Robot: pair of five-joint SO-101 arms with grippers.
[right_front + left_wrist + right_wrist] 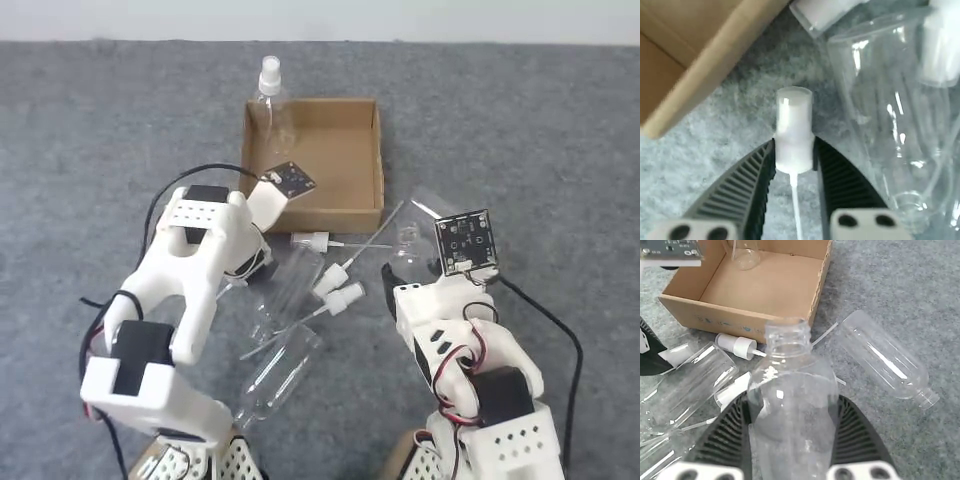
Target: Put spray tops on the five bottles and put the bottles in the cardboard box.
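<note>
The left gripper (793,145) is closed narrowly on a white spray top (794,115), its dip tube hanging between the jaws, just in front of the box (705,55). The right gripper (792,402) clasps an uncapped clear bottle (786,365) by its body, neck towards the box. In the high view the box (378,160) sits at upper centre; a capped bottle (270,95) seems to stand in its upper left corner, though the edge there is hard to read. Between the arms, at centre frame, lie two open bottles (285,370) and loose tops (340,297). Another open bottle (887,362) lies near the box's lower right corner.
</note>
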